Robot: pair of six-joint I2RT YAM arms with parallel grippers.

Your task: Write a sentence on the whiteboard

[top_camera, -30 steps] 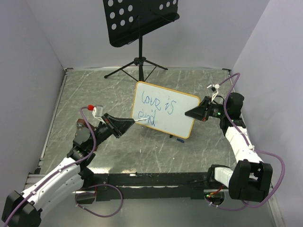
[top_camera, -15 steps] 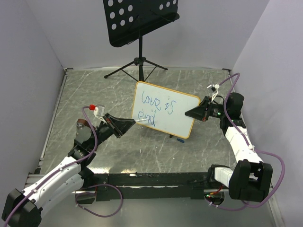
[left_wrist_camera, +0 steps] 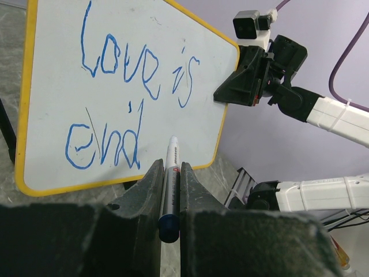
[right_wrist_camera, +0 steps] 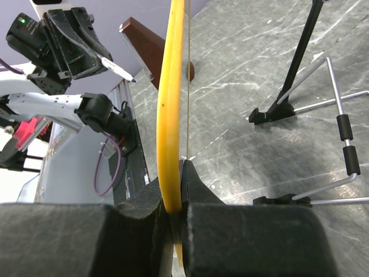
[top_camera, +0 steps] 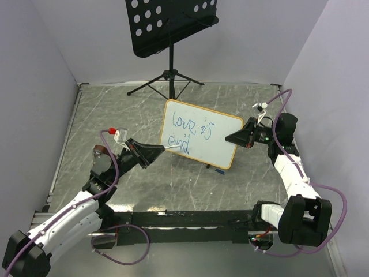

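The whiteboard (top_camera: 199,134) stands tilted mid-table, with a yellow-wood frame; it also shows in the left wrist view (left_wrist_camera: 52,115) and edge-on in the right wrist view (right_wrist_camera: 172,86). The sentence (top_camera: 185,131) reads "love is" over "end" in blue (left_wrist_camera: 132,63). My left gripper (top_camera: 161,149) is shut on a silver marker (left_wrist_camera: 171,173), whose tip is just short of the board's face, near "end". My right gripper (top_camera: 230,137) is shut on the board's right edge (right_wrist_camera: 173,190).
A black perforated music stand (top_camera: 170,23) on a tripod stands at the back. A small blue cap (top_camera: 218,171) lies on the table under the board's lower right corner. Purple walls close in left and right.
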